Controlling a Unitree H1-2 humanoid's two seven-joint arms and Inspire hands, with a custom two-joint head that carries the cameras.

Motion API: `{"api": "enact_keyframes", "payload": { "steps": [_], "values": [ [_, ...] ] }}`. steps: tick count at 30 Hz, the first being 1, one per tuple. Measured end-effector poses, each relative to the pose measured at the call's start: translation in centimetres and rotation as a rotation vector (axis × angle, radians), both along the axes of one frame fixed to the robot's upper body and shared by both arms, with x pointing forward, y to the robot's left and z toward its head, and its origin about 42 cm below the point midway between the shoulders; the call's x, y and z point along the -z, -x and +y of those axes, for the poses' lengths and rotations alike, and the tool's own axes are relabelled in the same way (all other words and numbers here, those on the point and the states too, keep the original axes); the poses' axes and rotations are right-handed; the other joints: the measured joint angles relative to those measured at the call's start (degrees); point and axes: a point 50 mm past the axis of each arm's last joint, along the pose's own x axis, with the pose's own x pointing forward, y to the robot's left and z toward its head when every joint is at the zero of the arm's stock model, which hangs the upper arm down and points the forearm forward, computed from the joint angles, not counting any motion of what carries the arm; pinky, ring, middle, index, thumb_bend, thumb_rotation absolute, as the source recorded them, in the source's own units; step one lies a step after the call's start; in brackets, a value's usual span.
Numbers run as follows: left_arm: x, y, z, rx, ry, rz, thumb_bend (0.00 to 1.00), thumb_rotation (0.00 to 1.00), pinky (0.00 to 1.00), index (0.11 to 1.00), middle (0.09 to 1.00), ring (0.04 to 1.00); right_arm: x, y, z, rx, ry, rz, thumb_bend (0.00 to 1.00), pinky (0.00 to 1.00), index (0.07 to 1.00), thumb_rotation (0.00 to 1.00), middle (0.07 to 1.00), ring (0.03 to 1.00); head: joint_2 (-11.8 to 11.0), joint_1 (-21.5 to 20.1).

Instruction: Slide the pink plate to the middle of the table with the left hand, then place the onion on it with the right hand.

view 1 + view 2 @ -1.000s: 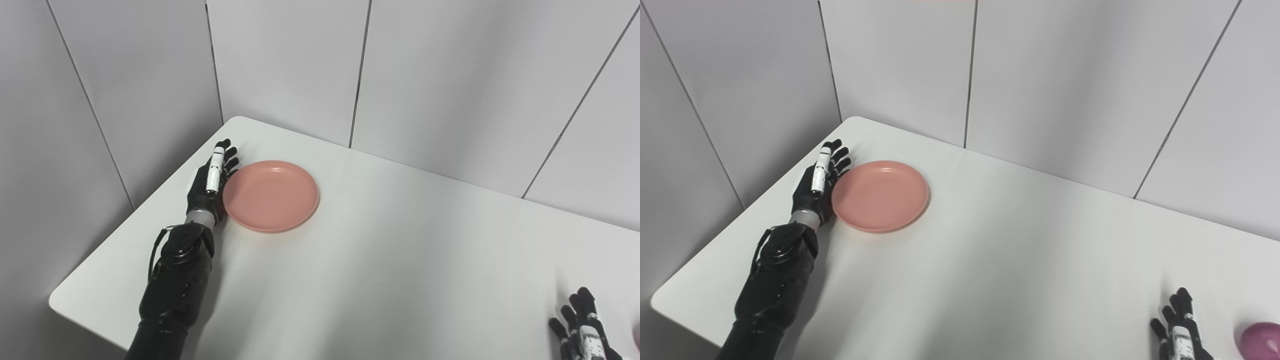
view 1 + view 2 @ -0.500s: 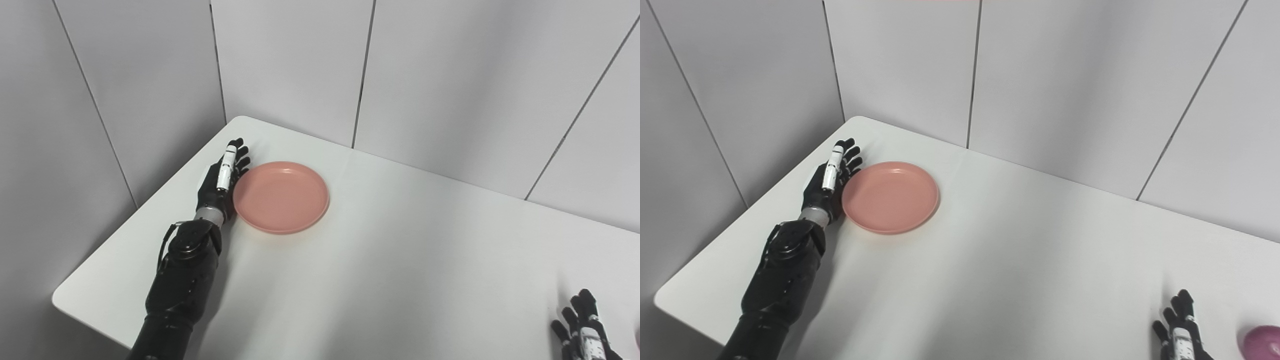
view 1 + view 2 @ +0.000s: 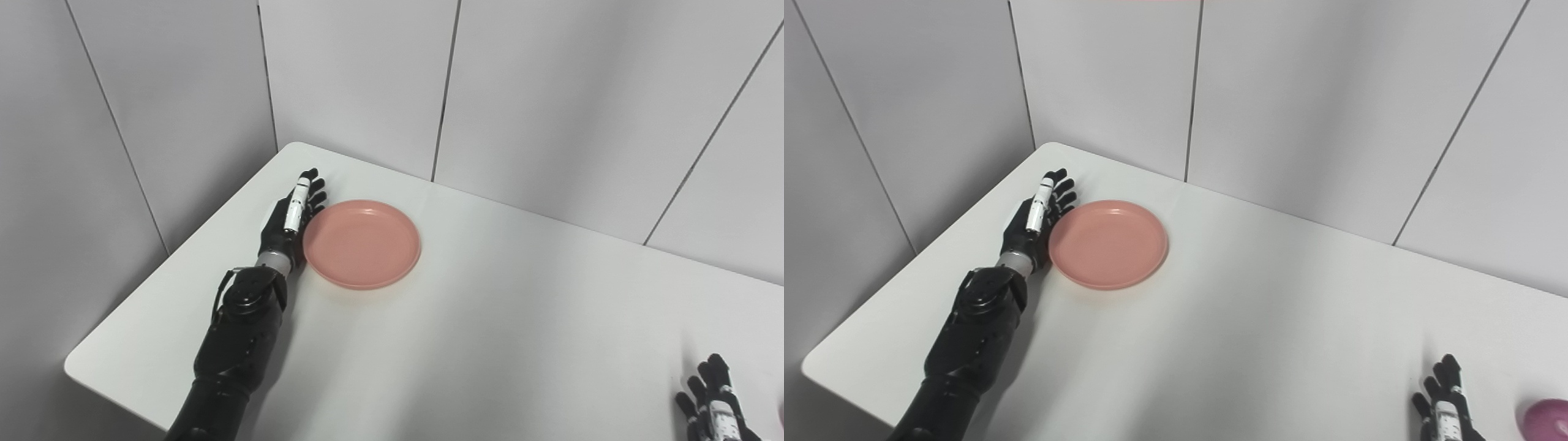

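Plate (image 3: pixel 362 244) against flat left robot hand (image 3: pixel 288 224).

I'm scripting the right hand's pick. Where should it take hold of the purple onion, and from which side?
Only part of the onion shows, at the right eye view's edge just beyond the right hand. It looks rounded, without a handle, so wrapping the open fingers around its widest part from above seems best; its far side is out of frame.

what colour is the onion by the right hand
Purple-pink; the onion shows best in the right eye view, just beside the right hand.
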Motion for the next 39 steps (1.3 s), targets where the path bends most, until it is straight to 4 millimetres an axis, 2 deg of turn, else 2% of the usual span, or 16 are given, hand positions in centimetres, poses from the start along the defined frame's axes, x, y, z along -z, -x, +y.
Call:
{"api": "enact_keyframes", "payload": {
  "steps": [16,27,32,39],
  "values": [
    [0.1,-0.5,-2.4,0.038,0.004,-0.004,0.41,1.0,0.96,0.938,0.964,0.966,-0.1,0.1,0.5,-0.017,0.018,0.007,0.0,1.0,1.0,1.0,1.0,1.0,0.88,-3.43],
    [0.3,-0.7,-4.0,0.073,-0.019,0.007,0.43,1.0,0.93,0.912,0.946,0.947,-0.1,0.2,0.7,-0.014,0.01,0.007,0.0,1.0,1.0,1.0,1.0,1.0,2.02,-6.16],
    [0.3,-0.7,-5.1,0.105,-0.028,0.016,0.42,1.0,0.92,0.918,0.94,0.94,-0.1,0.2,0.8,-0.011,0.012,0.007,0.0,1.0,1.0,1.0,1.0,1.0,2.2,-8.26],
    [0.4,-0.7,-7.9,0.173,-0.018,0.024,0.39,1.0,0.92,0.922,0.942,0.943,0.1,0.3,1.2,-0.016,0.004,-0.003,0.0,1.0,1.0,1.0,1.0,1.0,2.29,-9.5]
  ]
}}
